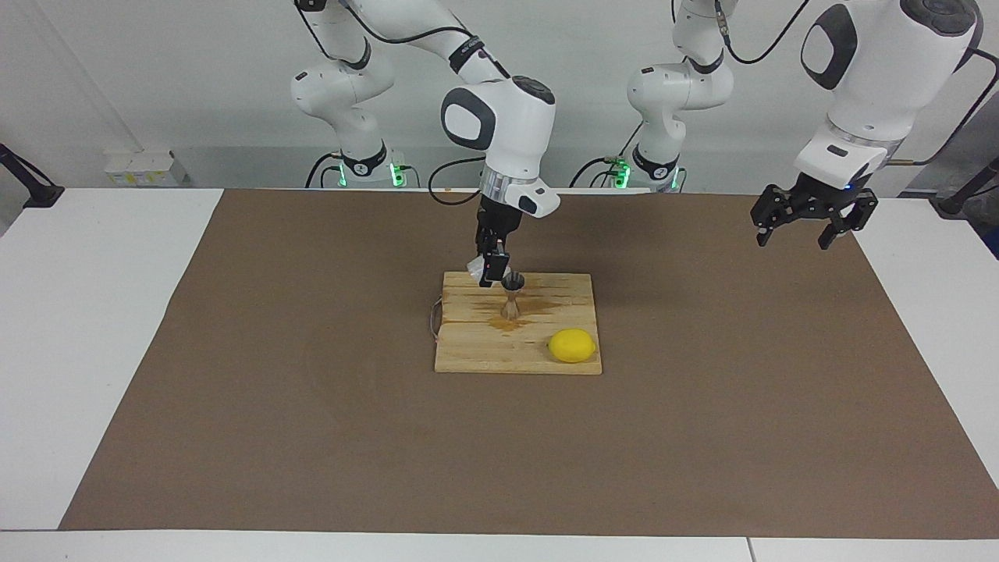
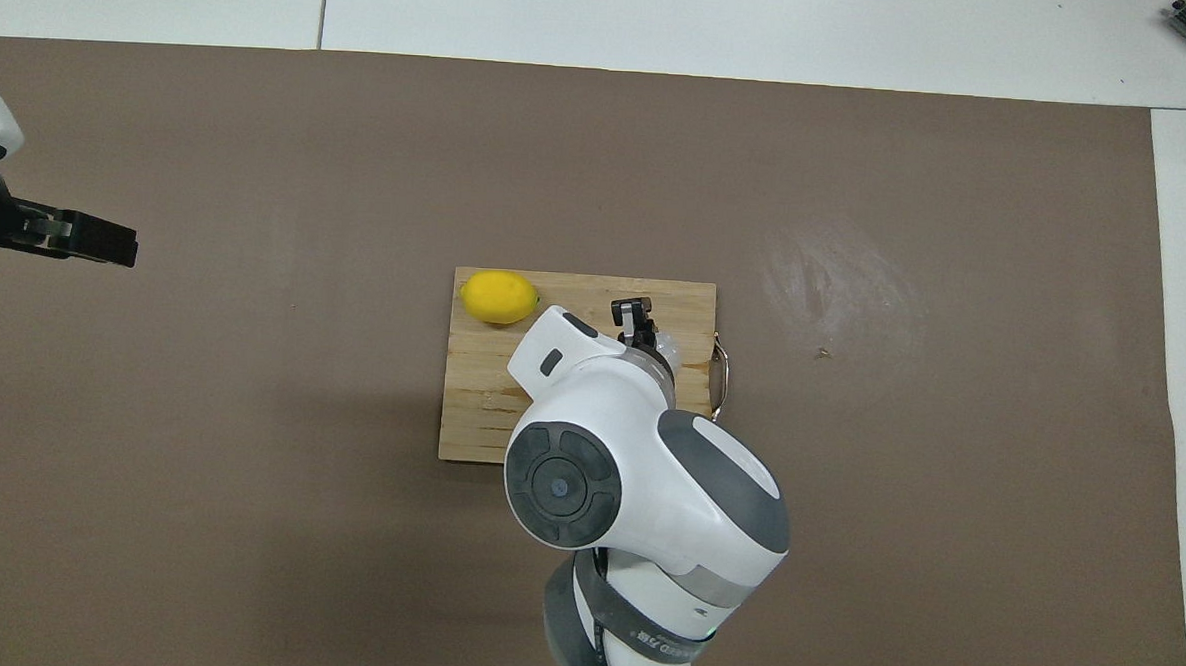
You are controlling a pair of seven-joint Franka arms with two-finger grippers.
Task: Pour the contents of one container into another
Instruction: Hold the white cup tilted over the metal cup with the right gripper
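1. Find the right gripper [image 1: 492, 275] over the wooden board [image 1: 484, 351]. Its fingers are clenched on the clear glass cup [image 1: 475, 268], which it holds tilted in the air with its mouth toward the jigger.
2. Find the metal jigger [image 1: 511, 297] upright on the board, just beside the cup and lower than it. A darker wet patch [image 1: 521, 314] marks the wood around its foot.
3. Note the lemon [image 1: 572, 345] on the same board, farther from the robots than the jigger and toward the left arm's end.
4. Check the left gripper [image 1: 812, 226]. It hangs over the brown mat [image 1: 273, 406], well apart from the board, fingers released and holding nothing; this arm waits.
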